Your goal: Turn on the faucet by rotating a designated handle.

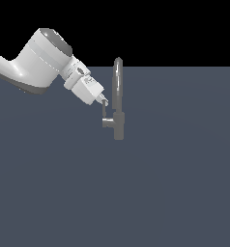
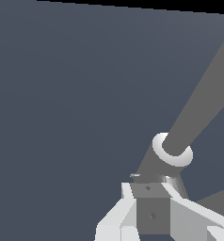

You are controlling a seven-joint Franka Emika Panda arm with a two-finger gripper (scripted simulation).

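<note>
The faucet is a slim grey tap with a tall straight column, standing mid-scene in the exterior view. The handle is a thin lever rising from a short stub on the exterior view's left of the faucet's base. My gripper comes in from the upper left and sits at the lever's top end. In the wrist view the white fingers flank a grey block, the handle, which fills the gap of the gripper. Beyond it a grey bar of the faucet runs off diagonally.
The faucet stands on a flat dark grey-blue ground. The white arm reaches in from the exterior view's upper left.
</note>
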